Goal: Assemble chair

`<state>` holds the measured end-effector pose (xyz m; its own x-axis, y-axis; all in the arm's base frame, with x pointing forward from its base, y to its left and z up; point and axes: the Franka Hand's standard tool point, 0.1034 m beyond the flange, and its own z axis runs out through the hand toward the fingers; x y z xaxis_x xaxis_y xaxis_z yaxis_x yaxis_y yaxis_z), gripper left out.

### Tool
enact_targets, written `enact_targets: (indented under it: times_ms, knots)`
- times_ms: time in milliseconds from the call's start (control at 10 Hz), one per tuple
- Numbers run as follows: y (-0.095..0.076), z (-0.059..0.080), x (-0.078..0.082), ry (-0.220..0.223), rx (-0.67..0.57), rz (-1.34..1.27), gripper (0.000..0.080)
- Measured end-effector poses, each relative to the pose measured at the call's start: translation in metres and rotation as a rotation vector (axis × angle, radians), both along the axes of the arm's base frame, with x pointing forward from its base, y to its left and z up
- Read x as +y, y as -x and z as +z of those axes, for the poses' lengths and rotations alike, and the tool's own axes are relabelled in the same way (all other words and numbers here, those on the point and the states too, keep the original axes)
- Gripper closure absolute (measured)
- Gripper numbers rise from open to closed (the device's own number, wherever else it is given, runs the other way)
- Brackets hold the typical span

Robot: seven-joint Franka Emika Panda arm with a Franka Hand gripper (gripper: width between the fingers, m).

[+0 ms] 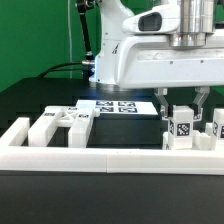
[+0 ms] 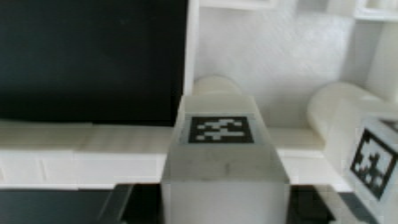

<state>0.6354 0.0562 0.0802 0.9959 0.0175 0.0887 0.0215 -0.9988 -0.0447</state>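
While the end effector (image 1: pixel 181 112) clamps a tagged chair bar (image 1: pixel 181 130), that bar seemingly stands upright, long axis vertical.

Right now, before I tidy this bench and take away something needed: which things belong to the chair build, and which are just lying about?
Chair job: tagged white bar, gripped by the pincer; tagged white block beside it; loose white pieces on the exterior view's left.

Not chair parts: marker board; long white border rail in front.

Chair parts (image 1: pixel 48 128) behind rail (image 1: pixel 100 158); marker board (image 1: pixel 117 106) farther back.
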Motion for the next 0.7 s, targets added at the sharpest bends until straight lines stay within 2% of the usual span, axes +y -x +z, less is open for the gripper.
enact_targets:
  times_ms: [100, 700]
  knots:
    - [0.0000, -0.0001, -0.0002, -0.003, 0.002, -0.037, 0.0512]
    - [-0.0013, -0.0012, -0.0013, -0.055, 0.044, -0.738, 0.0511]
